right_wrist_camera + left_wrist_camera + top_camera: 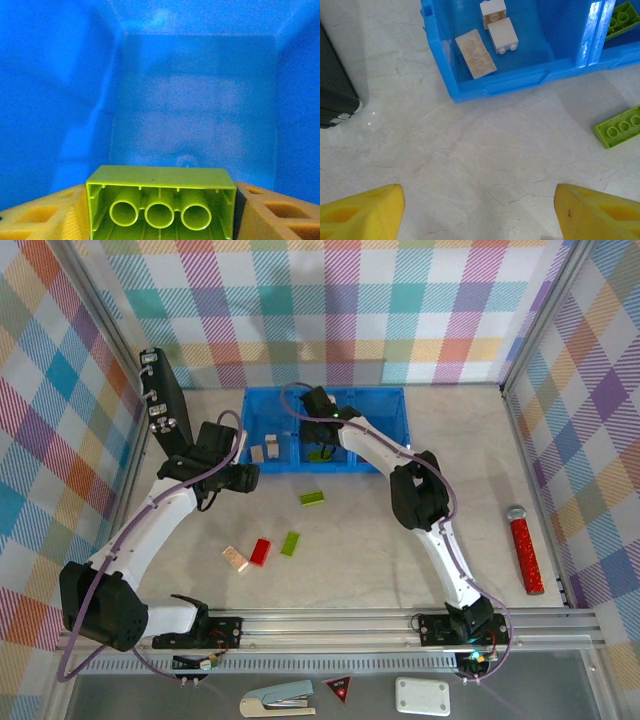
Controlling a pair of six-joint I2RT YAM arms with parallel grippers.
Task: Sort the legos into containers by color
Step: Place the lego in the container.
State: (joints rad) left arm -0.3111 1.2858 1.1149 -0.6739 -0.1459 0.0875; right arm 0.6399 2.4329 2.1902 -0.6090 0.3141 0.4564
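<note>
My right gripper (318,408) reaches into the middle compartment of the blue tray (385,432). It is shut on a lime green brick (160,200) whose hollow underside faces the camera, with blue walls (200,90) behind it. Another green brick (318,454) lies in that compartment. Three cream bricks (475,53) (502,35) (493,11) lie in the left compartment. My left gripper (245,478) (480,215) hovers open over bare table just in front of the tray's left end. Loose on the table are two green bricks (312,498) (290,543), a red one (260,551) and a cream one (236,558).
A black case (160,395) leans at the back left, close to the left arm. A red glittery stick (525,550) lies at the right near the wall. Checked walls enclose the table on three sides.
</note>
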